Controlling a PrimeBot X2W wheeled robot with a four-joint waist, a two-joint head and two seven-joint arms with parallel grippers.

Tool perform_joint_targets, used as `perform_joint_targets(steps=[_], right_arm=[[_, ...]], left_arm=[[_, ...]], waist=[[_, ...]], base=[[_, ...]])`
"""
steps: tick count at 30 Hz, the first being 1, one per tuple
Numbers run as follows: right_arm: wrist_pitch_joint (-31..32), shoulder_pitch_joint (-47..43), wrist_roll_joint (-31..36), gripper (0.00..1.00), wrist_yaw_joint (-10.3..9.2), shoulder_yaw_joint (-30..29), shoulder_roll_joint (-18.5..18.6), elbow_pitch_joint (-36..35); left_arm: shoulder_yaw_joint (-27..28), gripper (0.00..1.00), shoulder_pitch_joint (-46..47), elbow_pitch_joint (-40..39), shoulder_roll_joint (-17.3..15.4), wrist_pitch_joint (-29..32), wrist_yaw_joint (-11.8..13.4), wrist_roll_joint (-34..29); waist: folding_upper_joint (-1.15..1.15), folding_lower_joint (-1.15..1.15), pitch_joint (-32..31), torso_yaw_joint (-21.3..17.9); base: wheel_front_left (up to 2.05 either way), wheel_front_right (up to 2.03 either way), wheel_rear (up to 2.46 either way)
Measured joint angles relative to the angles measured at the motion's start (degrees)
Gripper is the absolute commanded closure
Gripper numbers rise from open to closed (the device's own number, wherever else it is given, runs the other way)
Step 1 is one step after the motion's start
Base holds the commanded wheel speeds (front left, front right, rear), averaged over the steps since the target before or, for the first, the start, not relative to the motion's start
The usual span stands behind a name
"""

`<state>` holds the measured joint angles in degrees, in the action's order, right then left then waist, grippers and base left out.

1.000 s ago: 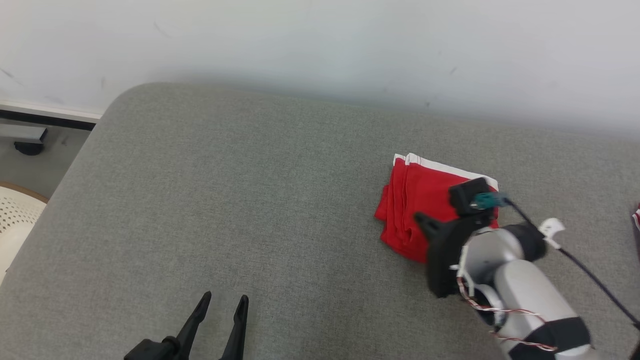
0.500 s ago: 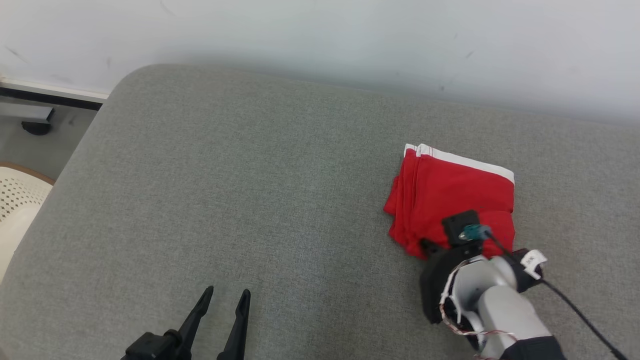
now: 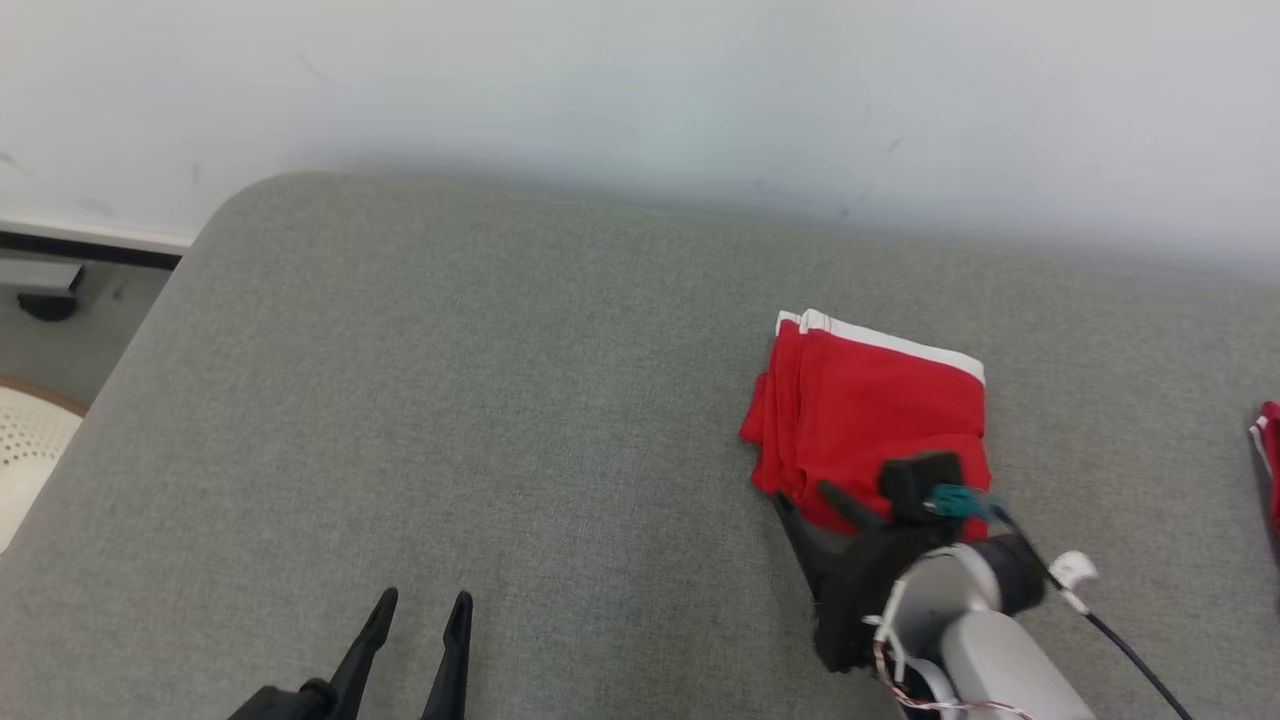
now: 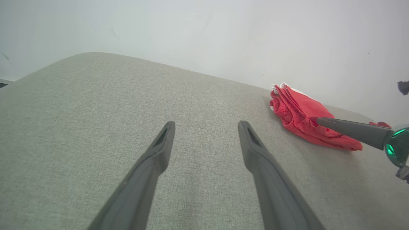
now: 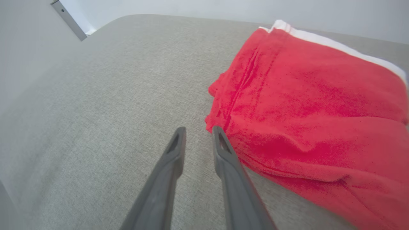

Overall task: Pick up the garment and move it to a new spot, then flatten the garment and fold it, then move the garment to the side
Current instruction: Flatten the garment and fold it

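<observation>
The garment (image 3: 870,410) is red with a white band along its far edge, and it lies folded on the grey cushion (image 3: 500,400), right of centre. My right gripper (image 3: 803,495) sits at the garment's near left corner, fingers slightly parted with nothing between them. In the right wrist view the right gripper (image 5: 199,128) hovers over bare cushion, its right tip just beside the garment (image 5: 303,105). My left gripper (image 3: 425,598) stands open and empty at the lower left, far from the cloth. The left wrist view has the left gripper (image 4: 207,124) wide open, the garment (image 4: 300,111) at the right.
A second red cloth (image 3: 1268,450) peeks in at the right edge. The cushion ends against a pale wall (image 3: 640,100) at the back and drops off at its rounded left side, where a white perforated seat (image 3: 25,440) stands on the floor.
My right gripper has drawn back from on top of the garment to its near left corner, and its fingers have parted. The head camera has shifted; the garment lies as before.
</observation>
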<state>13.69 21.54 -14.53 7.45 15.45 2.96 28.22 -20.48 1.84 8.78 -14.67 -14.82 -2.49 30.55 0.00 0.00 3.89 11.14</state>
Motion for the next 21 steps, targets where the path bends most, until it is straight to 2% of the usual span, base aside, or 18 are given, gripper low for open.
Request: perform_joint_targets(steps=[10,18,21], right_arm=[[-7.4,-12.2,2.5,0.0,0.0,-13.9,0.0,-14.7],[-12.2,-19.6,4.1,0.0,0.0,-19.0,0.0,-20.1],[-14.9,-21.1,3.9,0.0,0.0,-19.9,-0.1,-20.2]], left_arm=[[6.2,0.0,-4.1,-2.3,0.3,-0.2,1.7,-2.5],[11.8,0.0,-6.0,-4.6,2.2,-0.2,1.7,-5.8],[15.0,0.0,-6.4,-5.8,4.4,-0.2,0.9,-5.9]], waist=[[0.0,-0.01,-3.8,-3.4],[0.0,-0.01,-5.9,-7.4],[0.0,-0.01,-6.6,-8.6]], base=[[0.0,0.0,0.0],[0.0,0.0,0.0],[0.0,0.0,0.0]])
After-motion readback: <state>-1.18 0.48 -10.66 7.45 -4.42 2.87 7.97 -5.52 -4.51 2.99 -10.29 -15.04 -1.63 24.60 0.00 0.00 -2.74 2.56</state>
